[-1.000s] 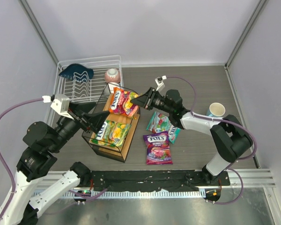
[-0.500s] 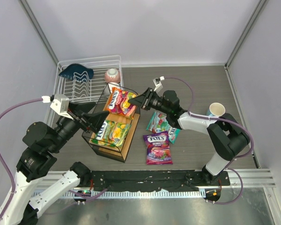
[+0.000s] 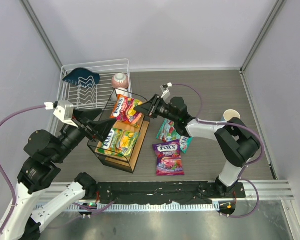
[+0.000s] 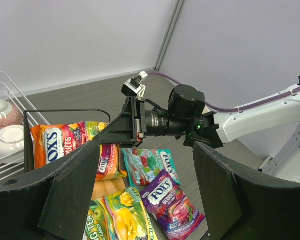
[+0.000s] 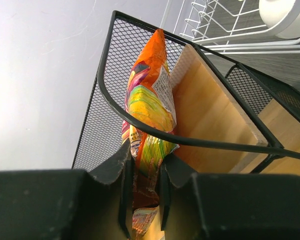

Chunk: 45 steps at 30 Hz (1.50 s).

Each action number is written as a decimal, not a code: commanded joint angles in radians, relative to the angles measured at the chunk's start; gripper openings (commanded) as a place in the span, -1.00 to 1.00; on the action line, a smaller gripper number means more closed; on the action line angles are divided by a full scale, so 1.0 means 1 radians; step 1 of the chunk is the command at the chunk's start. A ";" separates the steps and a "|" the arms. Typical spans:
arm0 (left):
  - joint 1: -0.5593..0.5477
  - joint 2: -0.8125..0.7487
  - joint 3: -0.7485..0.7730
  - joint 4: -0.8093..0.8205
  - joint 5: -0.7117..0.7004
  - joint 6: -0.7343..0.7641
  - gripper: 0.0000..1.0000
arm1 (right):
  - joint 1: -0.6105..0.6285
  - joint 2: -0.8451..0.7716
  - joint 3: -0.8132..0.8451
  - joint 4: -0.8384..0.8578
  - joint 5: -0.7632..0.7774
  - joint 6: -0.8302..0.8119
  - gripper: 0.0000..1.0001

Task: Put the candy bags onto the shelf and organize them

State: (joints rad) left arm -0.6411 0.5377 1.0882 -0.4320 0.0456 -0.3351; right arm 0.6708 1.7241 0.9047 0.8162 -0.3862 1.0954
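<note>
The shelf [image 3: 138, 146] stands left of centre, and its wooden boards show in the right wrist view [image 5: 210, 115]. The yellow-green bag [image 3: 118, 141] lies on its near board. My right gripper [image 3: 146, 107] is shut on the orange-red bag [image 3: 127, 109] and holds it over the shelf's far board, inside the wire frame [image 5: 150, 100]. The teal bag [image 3: 173, 133] and the purple bag [image 3: 168, 157] lie on the table right of the shelf. My left gripper [image 3: 98, 131] is open and empty, hovering by the shelf's left side.
A white wire dish rack [image 3: 104, 67] stands at the back left and holds a blue item [image 3: 81, 76]. A pink and white bowl [image 3: 120, 80] sits at the rack's right edge. A paper cup [image 3: 231, 117] stands on the right. Grey walls close in the table.
My right gripper has moved left with the orange-red bag, carrying it further over the shelf's far board. The left arm has not moved.
</note>
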 commanded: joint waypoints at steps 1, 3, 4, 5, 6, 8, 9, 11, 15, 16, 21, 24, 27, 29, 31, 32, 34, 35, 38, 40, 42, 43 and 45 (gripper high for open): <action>0.003 -0.015 0.013 0.013 0.002 0.011 0.59 | 0.013 0.002 0.046 0.100 0.013 0.012 -0.67; 0.003 -0.016 0.013 0.012 0.002 0.011 0.59 | 0.015 0.005 0.046 0.100 0.015 0.012 -0.67; 0.003 -0.018 0.010 0.012 0.000 0.013 0.59 | 0.015 0.006 0.046 0.098 0.014 0.011 -0.65; 0.003 -0.019 0.010 0.012 0.000 0.011 0.59 | 0.018 0.006 0.046 0.098 0.012 0.011 -0.64; 0.003 -0.019 0.007 0.013 0.000 0.011 0.59 | 0.016 0.006 0.046 0.097 0.012 0.012 -0.63; 0.003 -0.021 0.003 0.013 0.002 0.011 0.59 | 0.016 0.006 0.042 0.097 0.009 0.011 -0.60; 0.003 -0.022 0.003 0.016 0.000 0.010 0.59 | 0.016 0.003 0.040 0.097 0.007 0.011 -0.57; 0.003 -0.024 0.001 0.018 0.002 0.010 0.59 | 0.018 -0.006 0.031 0.097 0.009 0.009 -0.42; 0.003 -0.022 -0.002 0.019 0.004 0.001 0.60 | 0.018 -0.023 0.020 0.077 0.010 -0.003 -0.23; 0.003 -0.021 -0.001 0.019 0.005 -0.001 0.60 | 0.018 -0.027 0.017 0.074 0.012 -0.012 -0.17; 0.003 -0.015 -0.011 0.029 0.019 -0.012 0.59 | 0.018 -0.053 0.010 0.041 0.020 -0.031 0.00; 0.003 -0.012 -0.005 0.027 0.017 -0.012 0.60 | 0.018 -0.080 0.007 0.009 0.024 -0.052 0.13; 0.003 -0.010 -0.002 0.030 0.019 -0.015 0.59 | 0.018 -0.107 -0.010 -0.014 0.033 -0.072 0.29; 0.003 -0.010 -0.007 0.032 0.022 -0.015 0.60 | 0.018 -0.118 -0.016 -0.029 0.040 -0.081 0.31; 0.003 -0.008 -0.007 0.030 0.023 -0.013 0.59 | 0.018 -0.136 -0.026 -0.049 0.046 -0.091 0.33; 0.003 -0.010 -0.010 0.030 0.025 -0.015 0.59 | 0.016 -0.146 -0.029 -0.058 0.050 -0.097 0.34; 0.003 -0.010 -0.010 0.030 0.026 -0.015 0.59 | 0.018 -0.167 -0.038 -0.087 0.056 -0.112 0.35; 0.003 -0.012 -0.010 0.032 0.025 -0.013 0.59 | 0.018 -0.172 -0.038 -0.104 0.064 -0.121 0.36; 0.003 -0.012 -0.007 0.030 0.025 -0.013 0.59 | 0.016 -0.181 -0.029 -0.169 0.073 -0.146 0.37; 0.003 -0.013 -0.008 0.030 0.027 -0.015 0.59 | 0.018 -0.176 -0.018 -0.193 0.070 -0.150 0.37; 0.003 -0.015 -0.007 0.032 0.028 -0.015 0.60 | 0.018 -0.159 0.000 -0.201 0.053 -0.149 0.37; 0.003 -0.016 -0.008 0.030 0.027 -0.015 0.59 | 0.018 -0.152 0.009 -0.203 0.049 -0.149 0.36; 0.003 -0.018 -0.005 0.030 0.025 -0.015 0.59 | 0.018 -0.127 0.032 -0.224 0.027 -0.154 0.36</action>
State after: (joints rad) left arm -0.6411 0.5251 1.0801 -0.4309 0.0540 -0.3405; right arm 0.6834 1.5845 0.8700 0.6201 -0.3382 0.9764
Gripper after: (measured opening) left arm 0.797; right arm 0.683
